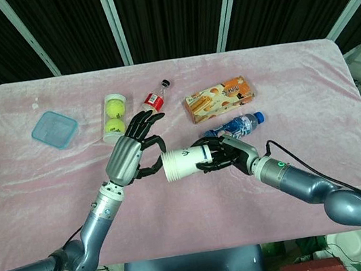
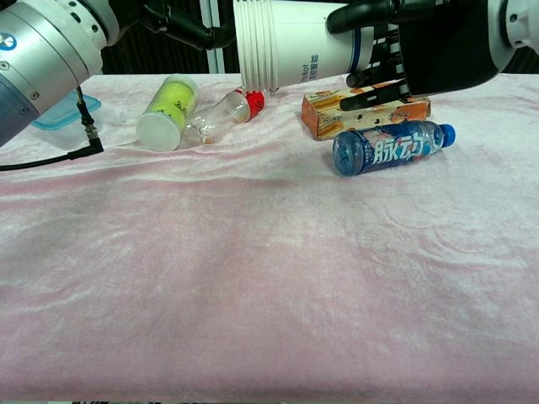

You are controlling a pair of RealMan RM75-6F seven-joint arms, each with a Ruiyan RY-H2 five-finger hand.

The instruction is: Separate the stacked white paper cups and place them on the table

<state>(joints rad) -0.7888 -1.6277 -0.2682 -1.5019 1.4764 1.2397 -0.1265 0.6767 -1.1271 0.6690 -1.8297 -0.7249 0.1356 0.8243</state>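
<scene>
My right hand (image 1: 228,153) grips a stack of white paper cups (image 1: 183,162) lying sideways in the air above the table, rims pointing left. The chest view shows the same cup stack (image 2: 290,44) with several nested rims at its left end and my right hand (image 2: 425,42) wrapped around its base. My left hand (image 1: 135,149) is at the rim end, fingers spread and curled toward the rims; its fingertips (image 2: 198,32) reach the stack's rim edge. I cannot tell whether it pinches a rim.
On the pink cloth (image 1: 38,192) lie a tennis ball tube (image 1: 114,116), a small clear bottle (image 1: 154,100), a snack box (image 1: 219,98), a blue drink bottle (image 1: 237,126) and a blue lidded container (image 1: 54,129).
</scene>
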